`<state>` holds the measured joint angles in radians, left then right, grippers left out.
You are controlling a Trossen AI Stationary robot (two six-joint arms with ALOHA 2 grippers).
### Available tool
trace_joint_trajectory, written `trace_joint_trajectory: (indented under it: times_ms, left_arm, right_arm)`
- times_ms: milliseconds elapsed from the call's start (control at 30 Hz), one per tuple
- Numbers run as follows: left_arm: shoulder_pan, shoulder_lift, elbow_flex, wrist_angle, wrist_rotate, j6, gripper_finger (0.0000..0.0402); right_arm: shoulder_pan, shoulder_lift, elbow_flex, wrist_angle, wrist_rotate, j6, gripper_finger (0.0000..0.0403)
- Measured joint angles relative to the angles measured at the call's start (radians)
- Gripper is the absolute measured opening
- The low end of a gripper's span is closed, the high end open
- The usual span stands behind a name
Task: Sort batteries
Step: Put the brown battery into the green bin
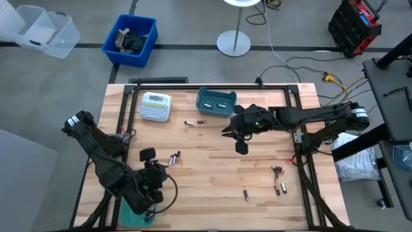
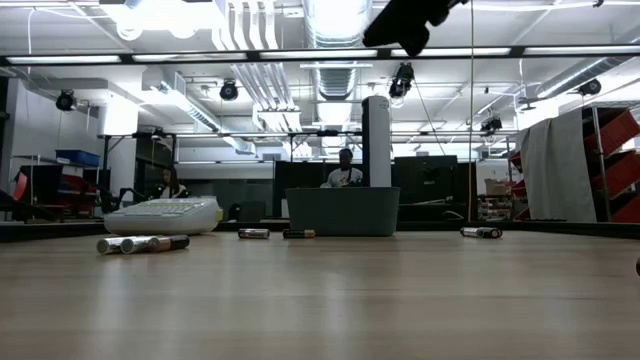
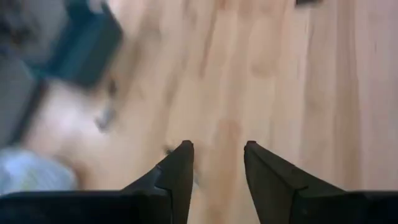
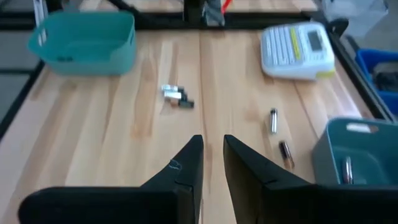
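Batteries: scattered loose on the bench (image 1: 212,161) in four groups, most of them unsorted.
Group by the far bin: two batteries (image 1: 195,122) lie end to end just beside the far teal bin (image 1: 216,102), between it and the label-maker (image 1: 156,106); the same pair (image 4: 278,134) shows in the right wrist view.
Group near the left arm: a small cluster of batteries (image 1: 174,157) lies close to the left gripper, three side by side in the low view (image 2: 143,243).
Group at the right side: a few batteries (image 1: 278,179) lie near the right frame rail, and a single battery (image 1: 246,194) lies apart from them.
Sorted so far: one battery (image 4: 347,169) shows inside the far teal bin in the right wrist view; the contents of the near teal bin (image 1: 136,216) are hidden under the left arm.
Left gripper (image 3: 216,163): raised well above the bench near its front left corner, fingers released and parted, holding nothing.
Right gripper (image 4: 212,163): raised above the middle of the bench just beside the far bin, fingers nearly closed with a narrow gap, nothing between them.
Progress: early, by judgement; nearly every visible battery is outside a bin.
Left to do: each loose group needs picking and dropping by size; the pair beside the far bin looks nearest to the right gripper.
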<state>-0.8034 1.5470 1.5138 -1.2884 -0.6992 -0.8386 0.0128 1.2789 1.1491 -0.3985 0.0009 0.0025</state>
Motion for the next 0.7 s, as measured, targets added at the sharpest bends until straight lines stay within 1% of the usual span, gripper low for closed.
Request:
trace_joint_trajectory:
  times_ms: [67,100,200,433,500,567,700]
  left_arm:
    - [0.004,-0.001,0.013,0.024,-0.063,0.115,0.0123]
    - [0.007,-0.002,0.013,0.043,-0.076,0.175,0.0123]
    - [0.033,-0.005,0.008,0.101,-0.077,0.321,0.0123]
    - [0.131,-0.008,-0.021,0.208,-0.076,0.586,0.0123]
    - [0.164,-0.016,-0.058,0.274,-0.042,0.687,0.0121]
    - [0.205,-0.033,-0.111,0.371,0.028,0.790,0.0117]
    - [0.304,-0.111,-0.283,0.620,0.171,0.986,0.0115]
  right_arm:
    - [0.000,0.000,0.011,-0.054,0.000,0.000,0.0052]
    - [0.000,0.000,0.012,-0.080,0.000,0.000,0.0052]
    - [0.000,-0.002,0.015,-0.145,0.000,0.022,0.0055]
    - [0.002,-0.016,0.015,-0.284,-0.001,0.114,0.0056]
    - [0.002,-0.023,0.015,-0.336,-0.001,0.156,0.0055]
    - [0.002,-0.027,0.015,-0.395,-0.001,0.208,0.0053]
    - [0.002,-0.027,0.007,-0.497,0.001,0.295,0.0053]
